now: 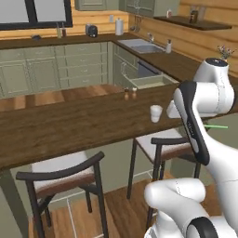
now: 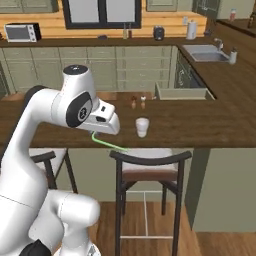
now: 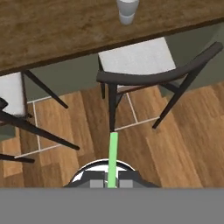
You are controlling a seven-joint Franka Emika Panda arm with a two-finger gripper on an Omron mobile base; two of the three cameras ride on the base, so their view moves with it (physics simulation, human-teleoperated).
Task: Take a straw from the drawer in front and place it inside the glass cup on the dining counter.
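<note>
- Midway through the job, the robot's gripper (image 3: 112, 183) pinches the straw (image 3: 113, 157) between its closed fingers, the thin green stick pointing out ahead of the hand.
- Seen from the right base view, the straw (image 2: 107, 143) slants down from the hand, its free end hanging over the stool (image 2: 150, 159) just below the near edge of the dining counter (image 2: 210, 130).
- From the left base view, a short length of the straw (image 1: 216, 126) shows past the forearm, near the right end of the counter (image 1: 69, 125).
- Ahead stands the glass cup (image 2: 142, 127), upright on the counter close to its near edge; the left base view puts the cup (image 1: 156, 113) right of the middle, and the hand view has it at the top of the frame (image 3: 127, 9).
- Behind it, by the far edge, sit two small shakers (image 2: 138, 102), well apart from the cup.
- Farther back the drawer (image 2: 182, 92) stands open.
- Carrying appears unfinished; what remains is reaching the cup and the drop. The hand looks too low, so it should rise above the counter edge, move forward over the cup's mouth, tip the straw nearly upright and lower its end inside before letting go.
- One risk: the light cup could tip if the straw's end strikes its rim.
</note>
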